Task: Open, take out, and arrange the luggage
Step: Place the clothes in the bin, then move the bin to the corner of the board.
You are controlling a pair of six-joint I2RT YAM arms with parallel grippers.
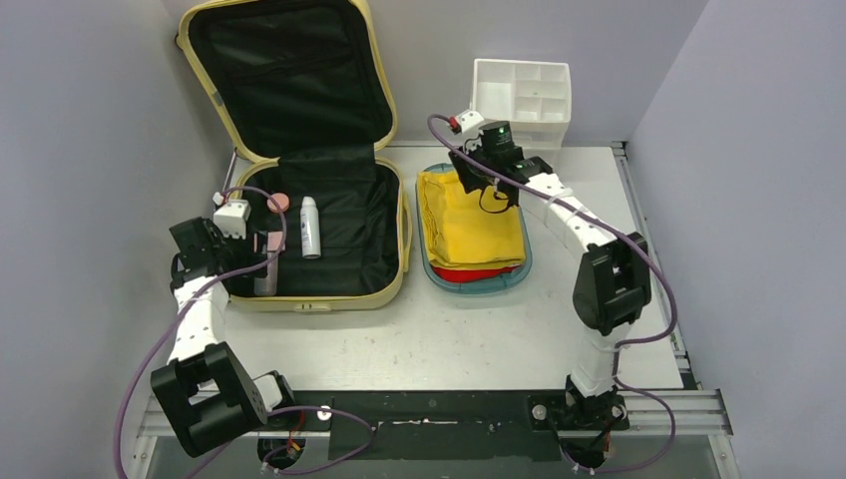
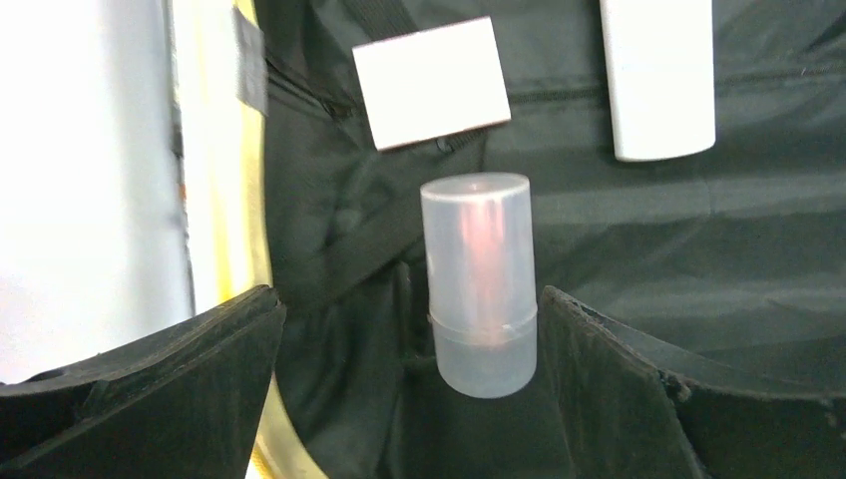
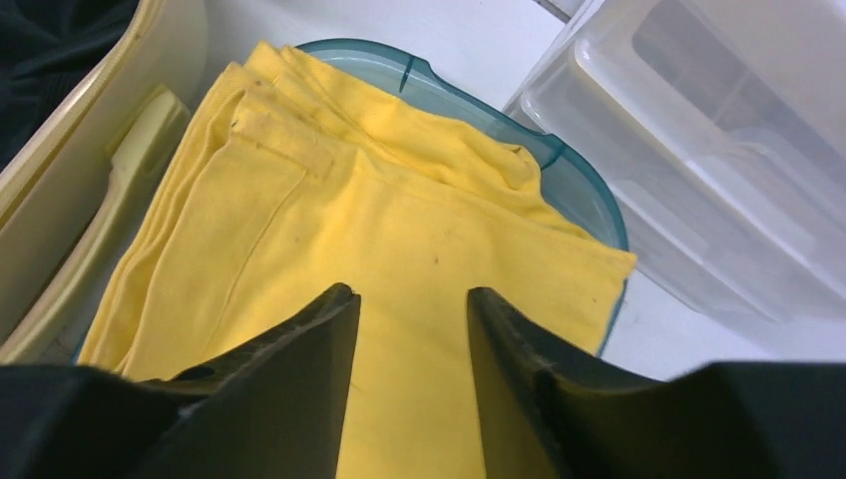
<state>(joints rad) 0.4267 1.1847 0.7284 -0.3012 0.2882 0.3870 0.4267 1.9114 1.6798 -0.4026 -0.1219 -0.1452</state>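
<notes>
The luggage (image 1: 329,299) lies open at the left of the table, pale-yellow shell with black lining, its lid propped against the back wall. My left gripper (image 1: 261,263) reaches into its left side and is open (image 2: 409,294). A translucent capped tube (image 2: 479,284) lies on the lining between the fingers, closer to the right one and touching neither. My right gripper (image 1: 491,195) hovers over a folded yellow cloth (image 3: 399,220) with its jaws apart (image 3: 411,294) and nothing between them.
The case also holds a white bottle (image 1: 310,228), a pink-capped item (image 1: 278,203) and a white card (image 2: 431,82). The yellow cloth lies over a red one (image 1: 474,272) in a teal tray (image 1: 523,267). A white drawer organizer (image 1: 522,100) stands behind it.
</notes>
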